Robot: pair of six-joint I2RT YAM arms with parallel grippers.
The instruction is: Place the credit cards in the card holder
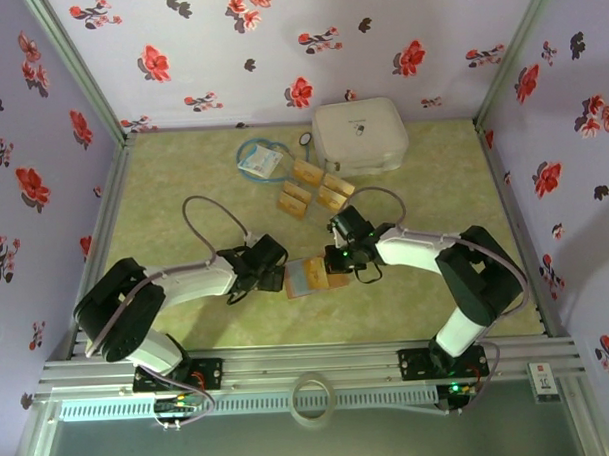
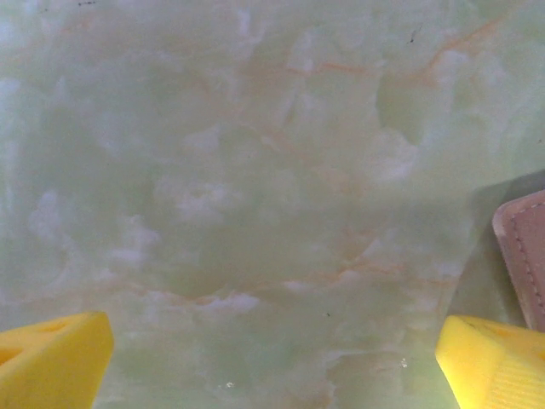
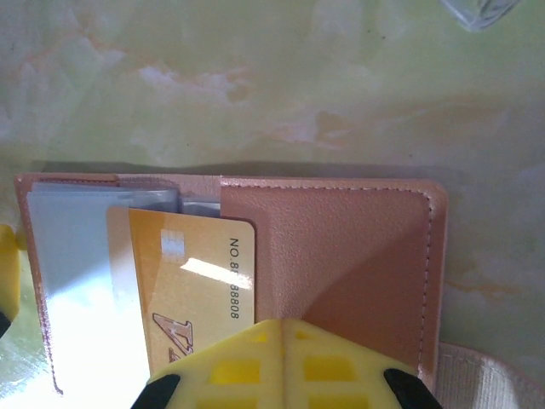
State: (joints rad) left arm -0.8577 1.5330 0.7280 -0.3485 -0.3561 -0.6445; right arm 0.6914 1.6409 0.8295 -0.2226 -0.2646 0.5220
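While one credit card [image 3: 192,281] sits half under the open card holder [image 3: 341,256] pocket mid-table [image 1: 182,172], right gripper [image 3: 281,362] is closed tight at its near edge, grip unclear, left gripper [image 2: 272,366] gapes empty alongside; next probably sliding card fully in.

Counts:
- card holder [image 1: 308,279] x1, at the right claw [image 1: 338,265] tips.
- credit cards [image 1: 313,188]: loose batch on the bench beyond the right claw. Four clear, maybe a fifth, can't separate them. One more card [image 3: 192,281] sits in the holder just ahead of that claw.
- white case [image 1: 359,136] x1 and blue-white packet [image 1: 262,159] x1, both farther out.
- claws x2, counting the left claw [image 1: 276,277].
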